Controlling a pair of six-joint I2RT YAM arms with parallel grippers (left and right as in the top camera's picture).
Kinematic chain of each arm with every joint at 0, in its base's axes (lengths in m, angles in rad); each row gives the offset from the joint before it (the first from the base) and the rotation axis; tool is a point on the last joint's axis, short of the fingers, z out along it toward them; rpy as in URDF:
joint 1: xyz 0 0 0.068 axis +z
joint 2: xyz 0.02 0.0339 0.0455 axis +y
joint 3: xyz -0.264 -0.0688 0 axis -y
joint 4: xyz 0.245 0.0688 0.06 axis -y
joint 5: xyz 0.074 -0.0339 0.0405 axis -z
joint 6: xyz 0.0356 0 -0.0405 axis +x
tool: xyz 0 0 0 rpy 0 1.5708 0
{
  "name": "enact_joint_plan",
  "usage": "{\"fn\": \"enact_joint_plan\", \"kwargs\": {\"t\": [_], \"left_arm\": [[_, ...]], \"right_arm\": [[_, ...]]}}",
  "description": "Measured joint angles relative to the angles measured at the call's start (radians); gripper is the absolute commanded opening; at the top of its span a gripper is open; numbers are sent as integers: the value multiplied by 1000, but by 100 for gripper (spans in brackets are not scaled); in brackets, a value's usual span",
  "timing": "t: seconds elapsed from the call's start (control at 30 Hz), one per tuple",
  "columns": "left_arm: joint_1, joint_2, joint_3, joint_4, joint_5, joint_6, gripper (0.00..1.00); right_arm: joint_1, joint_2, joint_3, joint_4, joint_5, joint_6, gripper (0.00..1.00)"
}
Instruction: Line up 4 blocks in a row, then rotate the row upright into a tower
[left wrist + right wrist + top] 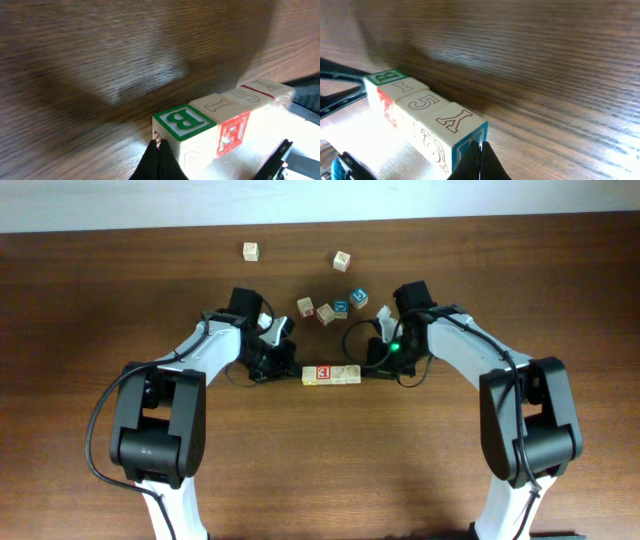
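1. Left wrist view: nearest the lens, the left gripper (157, 155) is seen pinched fully together. Its dark tips meet in a point against the end of the B block (182, 125).
2. In the right wrist view, the right gripper (481, 155) is likewise closed to a point with nothing held. It is set at the blue end face of the Y block (454, 122).
3. The four blocks (331, 374) are laid touching in one straight row on the table (320, 470), between the two grippers. Their side faces are read as B, I, 5 and Y.
4. The cubes are of pale wood, square-edged, with printed faces. A green border is seen round the B, and a red top face on the I block (232, 135).
5. The table is finished in dark brown wood grain, smooth and faintly glossy. A bright patch of light is cast beside the row.
6. Farther back, six loose blocks (326, 314) are scattered: four clustered just behind the row, two well apart nearer the far edge.
7. Beyond that edge, a pale strip (320, 200) is seen.
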Motion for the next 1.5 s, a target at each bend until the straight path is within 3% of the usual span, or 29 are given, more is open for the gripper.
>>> {"fn": "enact_joint_plan", "kwargs": {"t": [0.37, 0.97, 1.5], "left_arm": [[5, 0, -6, -3, -51, -7, 0], [12, 0, -9, -5, -93, -18, 0], [18, 1, -12, -4, -90, -21, 0]], "right_arm": [[71, -21, 129, -86, 70, -2, 4], [132, -26, 176, -114, 129, 0, 4], [217, -75, 220, -59, 64, 2, 4]]}}
